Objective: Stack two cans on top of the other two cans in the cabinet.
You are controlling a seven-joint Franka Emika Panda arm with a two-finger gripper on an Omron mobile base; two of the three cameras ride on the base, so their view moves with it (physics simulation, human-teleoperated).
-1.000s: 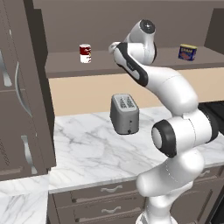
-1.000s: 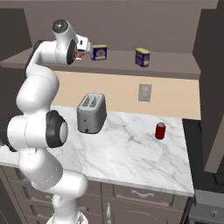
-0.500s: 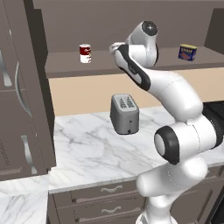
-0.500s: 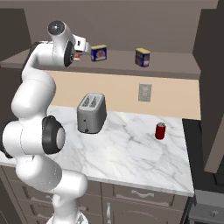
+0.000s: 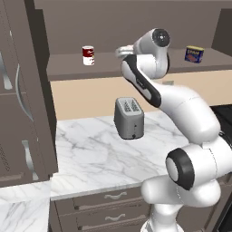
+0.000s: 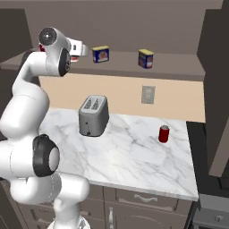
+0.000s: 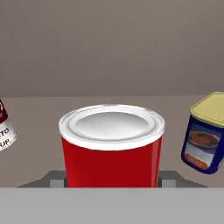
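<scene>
Three round cans were counted: a plain red can (image 7: pixel 111 144) with a pale rim, a red-and-white can (image 5: pixel 88 55) on the cabinet (image 5: pixel 68 68) shelf, and a small red can (image 6: pixel 164 133) on the marble counter (image 6: pixel 134 156). Two blue tins (image 6: pixel 101 54) (image 6: pixel 146 58) stood on the shelf, well apart. One toaster (image 5: pixel 129 118) sat on the counter.

The gripper (image 7: pixel 111 179) was clenched on the plain red can at shelf height, its fingers (image 7: pixel 54 177) pressed against both sides. In the hand view the red-and-white can lay at 9 o'clock of it, cut off by the edge, and a blue tin at 3 o'clock. The held can's base was cut off, so whether it touched the shelf could not be told.
</scene>
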